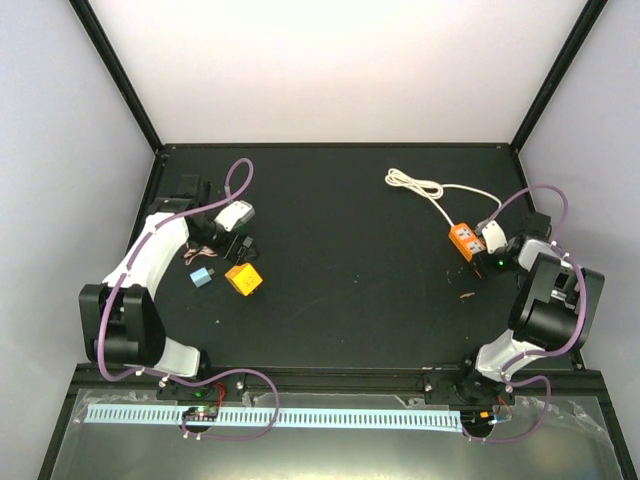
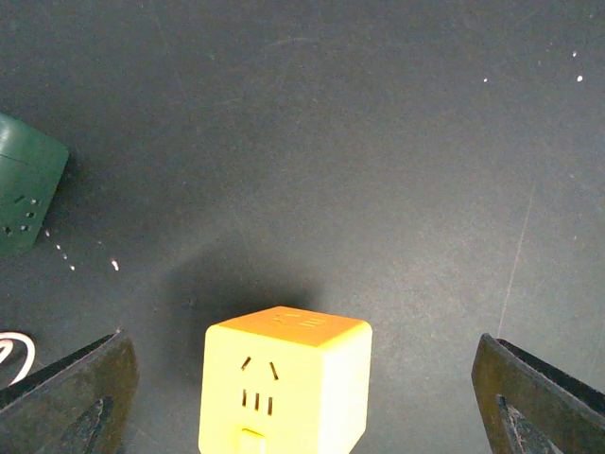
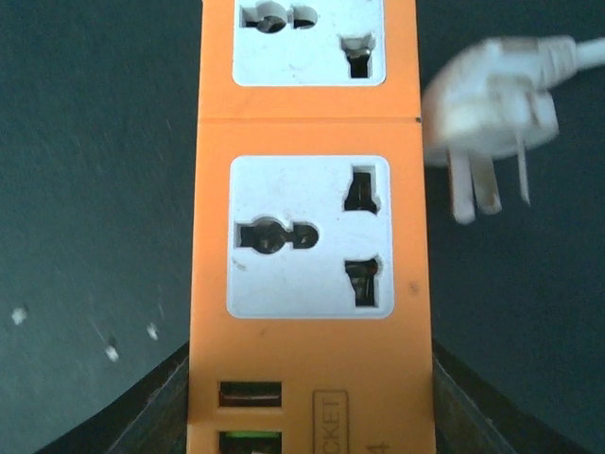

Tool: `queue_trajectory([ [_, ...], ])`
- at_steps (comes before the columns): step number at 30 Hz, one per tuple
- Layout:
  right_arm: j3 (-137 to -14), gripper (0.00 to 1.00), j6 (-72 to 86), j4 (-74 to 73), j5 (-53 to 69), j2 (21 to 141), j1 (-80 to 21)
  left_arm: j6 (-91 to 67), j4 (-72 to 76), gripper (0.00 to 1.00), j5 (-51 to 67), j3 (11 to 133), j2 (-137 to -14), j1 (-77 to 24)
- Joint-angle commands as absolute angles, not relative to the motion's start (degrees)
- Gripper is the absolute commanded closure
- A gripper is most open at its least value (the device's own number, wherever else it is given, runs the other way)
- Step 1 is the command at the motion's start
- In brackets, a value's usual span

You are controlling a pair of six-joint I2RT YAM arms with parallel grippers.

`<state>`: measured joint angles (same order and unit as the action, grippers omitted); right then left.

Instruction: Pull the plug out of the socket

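- Honestly the main bit looks done: the white plug (image 3: pixel 487 95) is out, bare prongs showing, sitting just off the right edge of the orange power strip (image 3: pixel 307 236), up beside the farther outlet.
- Both white outlets on the strip are empty in the right wrist view, nothing plugged in.
- The plug is a bit blurry there, so I can't tell whether it's lying flat on the black table (image 1: pixel 350 250) or hanging just above it.
- Its cream cord (image 1: pixel 415 185) trails off toward the back of the table and ends in a loose coil.
- Right gripper (image 3: pixel 312 411) is clamped on the near end of the strip, one finger against each long side, pinning it down at the right side of the table.
- Left gripper (image 2: pixel 302 397) is spread wide and holding nothing. A yellow cube socket (image 2: pixel 284 378) sits between its fingers without touching either, and a dark green cube (image 2: pixel 24 189) is off to one side.
- What's left, I'd guess: just letting go of the strip. Nothing else looks undone.
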<state>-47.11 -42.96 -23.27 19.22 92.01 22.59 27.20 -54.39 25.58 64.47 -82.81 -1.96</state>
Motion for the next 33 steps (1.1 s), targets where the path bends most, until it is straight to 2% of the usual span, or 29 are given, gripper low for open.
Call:
queue_trajectory([
  [1, -44.2, 0.91, -55.98, -31.6, 15.41, 92.67, 27.7, 28.42, -53.97, 0.01, 26.64, 63.93, -80.45, -2.02],
  [4, -42.44, 0.89, -61.34, -32.45, 14.01, 94.17, 31.9, 28.72, -54.09, 0.01, 26.42, 63.72, -80.0, -2.02],
  [7, -44.5, 0.82, -63.48, -36.53, 16.61, 95.33, 35.65, 28.59, -54.1, 0.01, 26.73, 63.74, -79.51, -1.98],
  [10, -46.73, 0.8, -64.55, -39.74, 19.22, 95.16, 37.71, 28.06, -53.35, 0.01, 27.49, 63.57, -78.64, -1.96],
  [11, -47.01, 0.76, -65.07, -40.4, 19.52, 94.79, 37.79, 27.71, -53.09, 0.01, 27.89, 63.43, -78.44, -1.97],
  [14, -46.9, 0.51, -67.0, -42.34, 21.31, 92.52, 37.85, 25.66, -51.38, 0.01, 28.2, 62.94, -77.37, -1.96],
  [18, -47.94, 0.13, -67.57, -43.93, 24.0, 88.64, 37.79, 23.74, -49.93, 0.01, 28.32, 62.64, -76.52, -2.0],
  [20, -49.54, 0.04, -67.02, -44.83, 24.97, 87.43, 37.81, 23.65, -49.99, 0.01, 28.52, 62.75, -75.94, -1.86],
  [23, -53.69, 0.0, -65.47, -47.37, 26.82, 86.68, 37.8, 23.72, -49.64, 0.01, 29.19, 62.67, -74.57, -1.91],
  [33, -71.6, 0.0, -52.61, -54.27, 37.38, 88.26, 33.98, 23.61, -50.3, 0.01, 31.25, 66.22, -70.67, -1.58],
])
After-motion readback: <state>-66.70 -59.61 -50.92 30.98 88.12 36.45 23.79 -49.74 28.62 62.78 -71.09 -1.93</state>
